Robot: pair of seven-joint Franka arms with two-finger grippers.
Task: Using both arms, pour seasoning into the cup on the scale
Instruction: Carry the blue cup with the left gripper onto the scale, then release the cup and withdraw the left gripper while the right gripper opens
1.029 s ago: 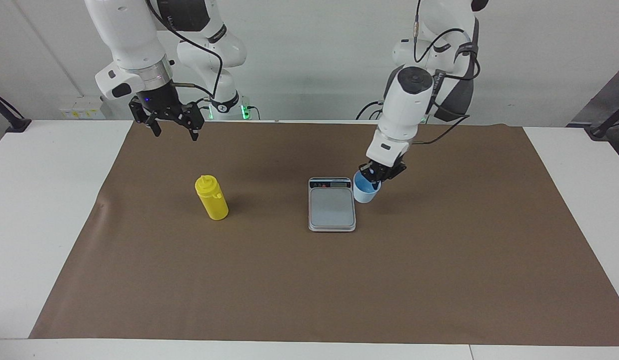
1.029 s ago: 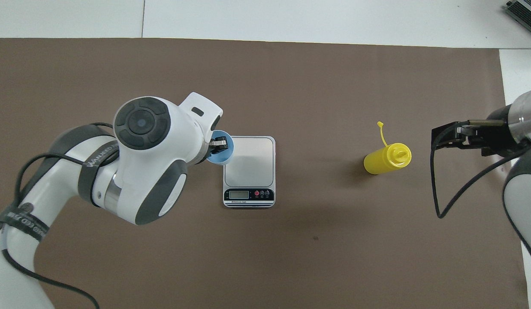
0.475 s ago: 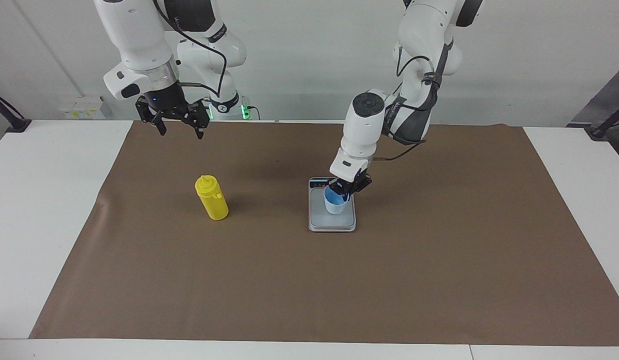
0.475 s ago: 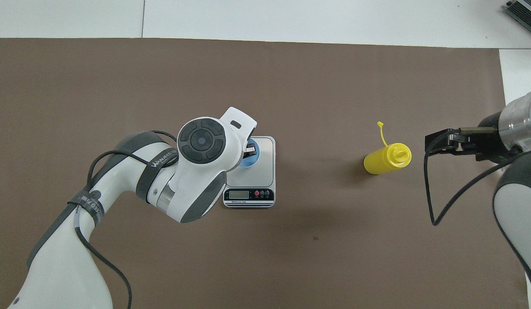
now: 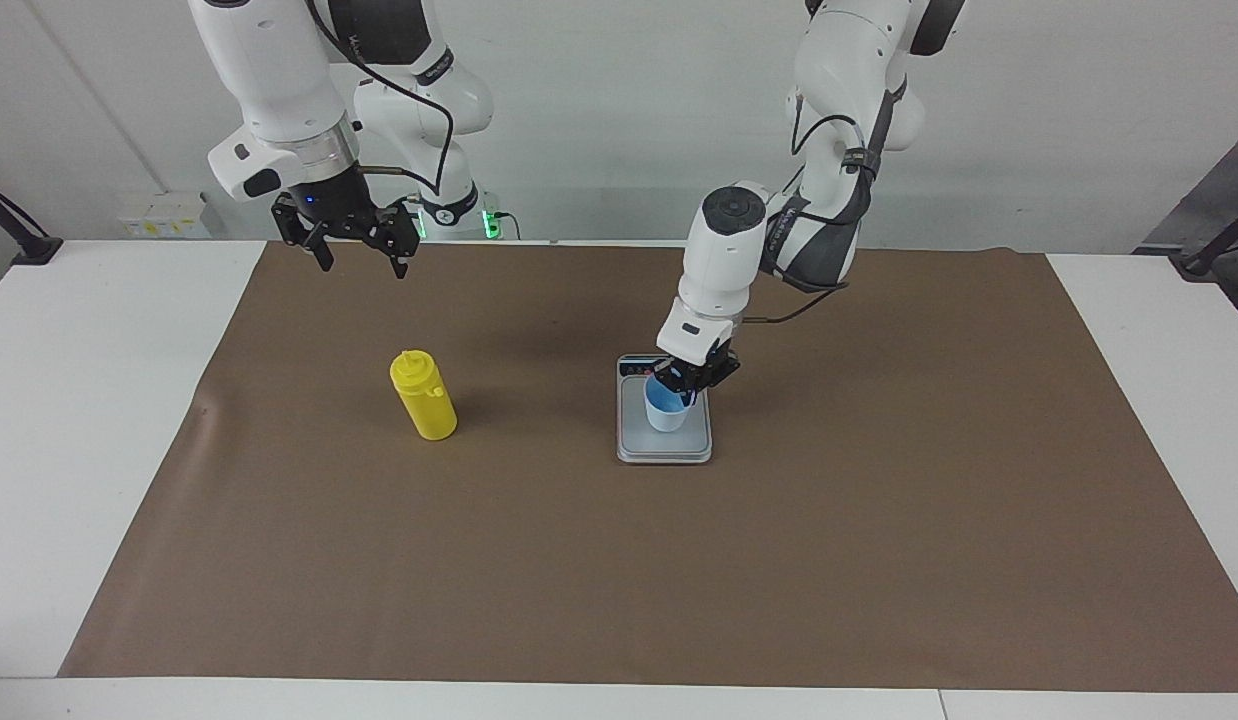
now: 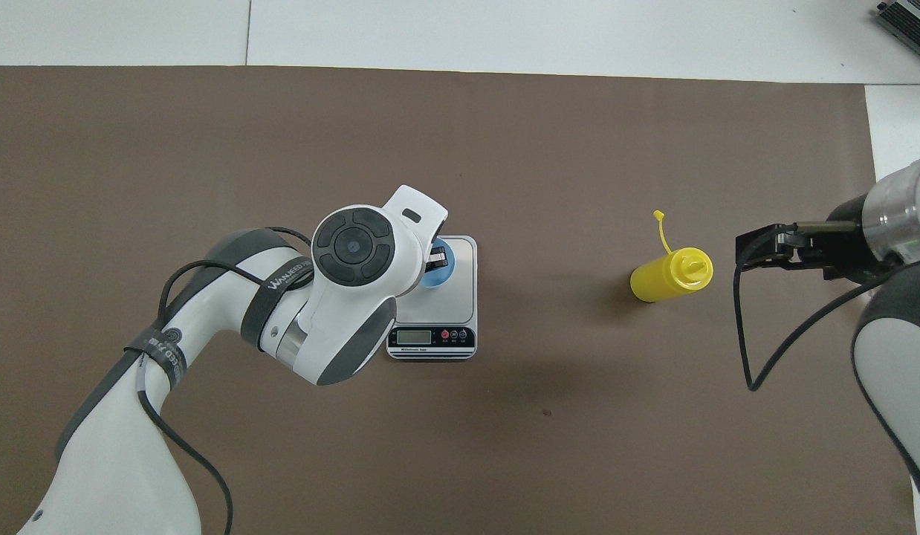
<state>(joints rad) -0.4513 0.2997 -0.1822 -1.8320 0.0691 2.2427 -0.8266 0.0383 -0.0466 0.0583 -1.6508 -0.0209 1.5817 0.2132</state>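
— Facing view first. See the cup?
— Yes, standing up straight on the scale, in the middle of the grey plate. Pinched at the rim by the left gripper, jaws squeezed together on the thin paper wall
— Looks light and soft, easy to squash or tip over. Best to let go gently
— And the seasoning?
— Standing on the brown mat, well apart from the scale, toward the right arm's end of the table. Touched by nothing. Probably bendy plastic, a bit slippery, heavier than the cup. Best grabbed round the middle of the body, not by the top, and not squeezed too hard
— And the right gripper?
— Up in the air over the brown mat, jaws wide apart, holding nothing. Waiting
— And the left arm's pose?
— Bent at the elbow, wrist pointing down at the cup
— Now the overhead view
— Just a bit of blue cup peeking out from under the big white wrist, on the scale, farther from the robots than the dark display. Seasoning upright, little cap on its string sticking out away from the robots. Right gripper off to the side of it, not over it, not touching
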